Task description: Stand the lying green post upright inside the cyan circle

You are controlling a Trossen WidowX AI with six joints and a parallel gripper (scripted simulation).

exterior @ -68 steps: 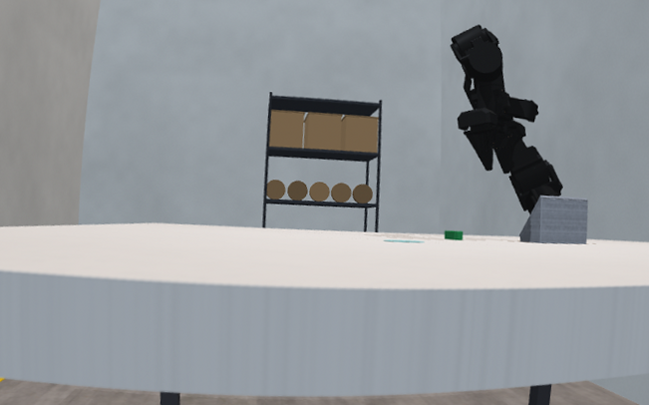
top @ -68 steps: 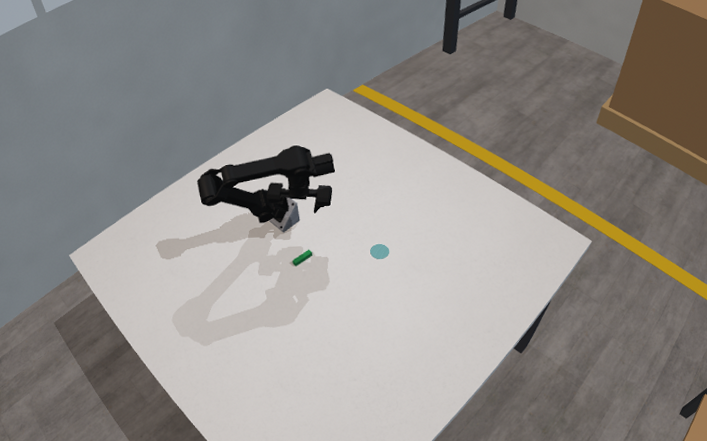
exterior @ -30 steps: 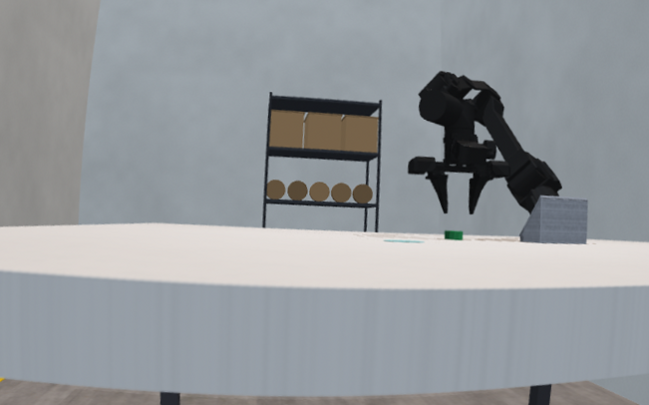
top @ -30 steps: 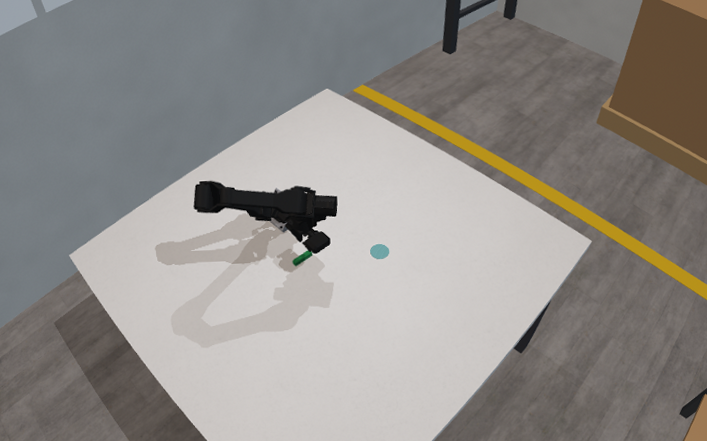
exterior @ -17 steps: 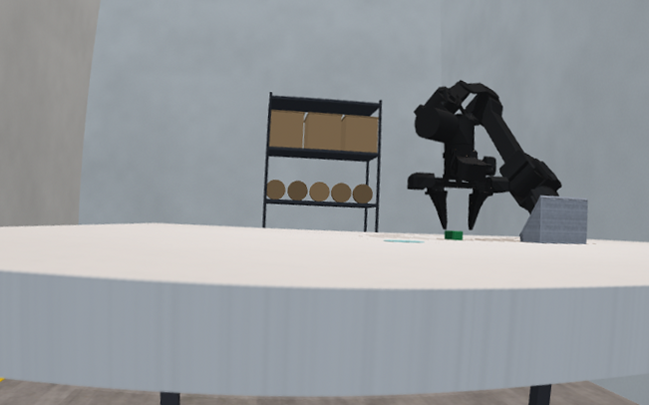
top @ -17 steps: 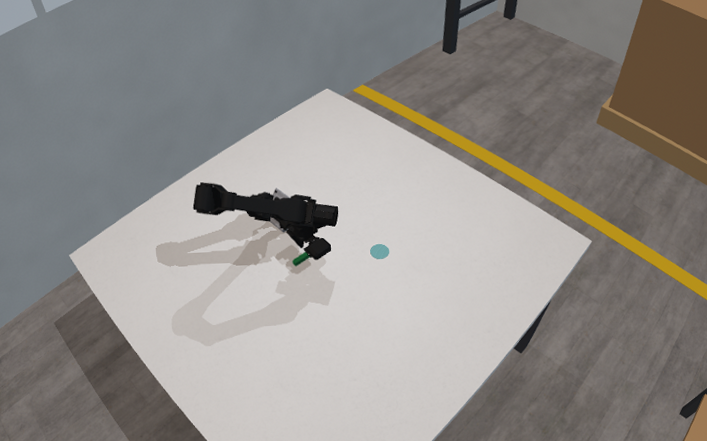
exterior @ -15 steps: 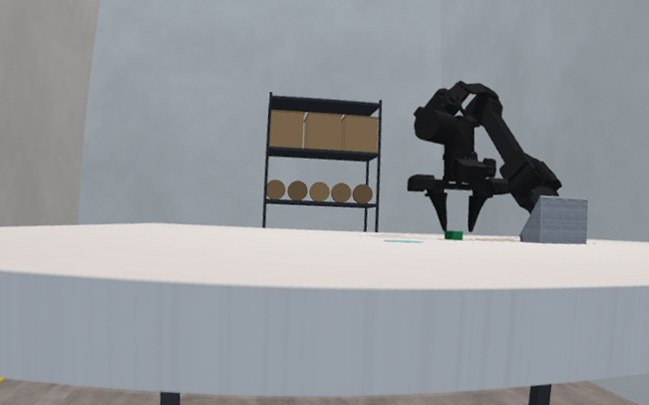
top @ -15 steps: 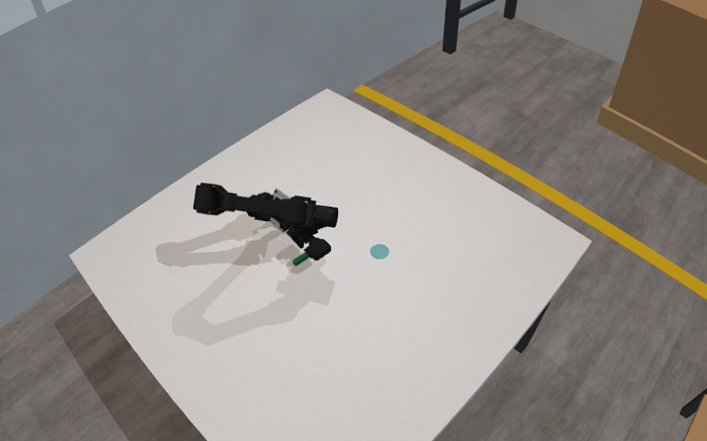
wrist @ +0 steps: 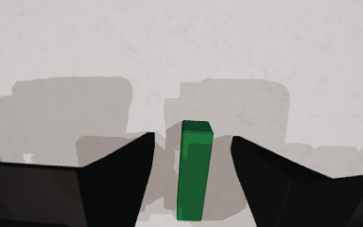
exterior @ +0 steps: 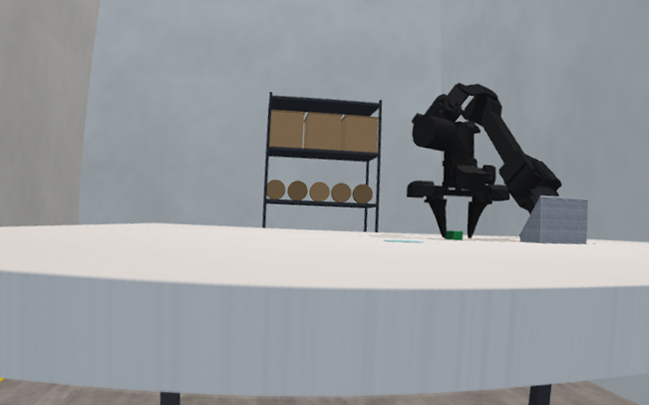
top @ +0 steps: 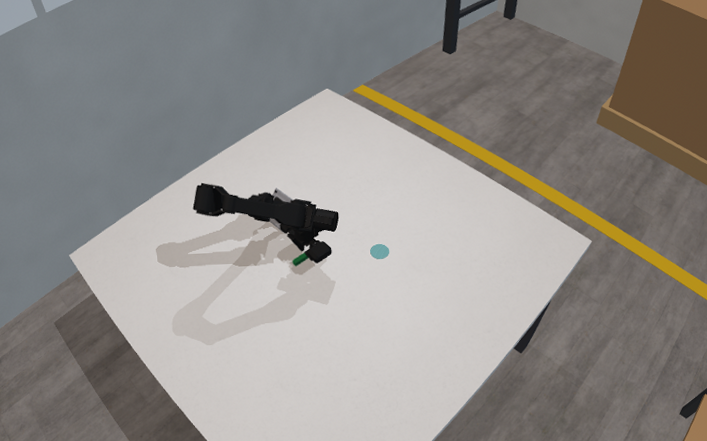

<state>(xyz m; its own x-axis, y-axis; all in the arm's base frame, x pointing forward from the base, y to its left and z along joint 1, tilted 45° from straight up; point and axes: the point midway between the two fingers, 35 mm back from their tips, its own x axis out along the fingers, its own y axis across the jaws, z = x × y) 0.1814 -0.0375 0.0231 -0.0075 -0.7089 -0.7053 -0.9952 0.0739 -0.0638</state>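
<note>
The green post lies flat on the white table, also seen in the top view and the exterior view. My gripper is open and lowered over the post, one finger on each side with a gap to the post on both sides. In the exterior view the fingertips reach down to the table beside the post. The cyan circle is flat on the table, a short way to the right of the post and empty; it also shows as a thin line in the exterior view.
The arm's grey base block stands on the table behind the gripper. A shelf rack with boxes and rolls stands beyond the table. Large cardboard boxes and yellow floor lines lie off the table.
</note>
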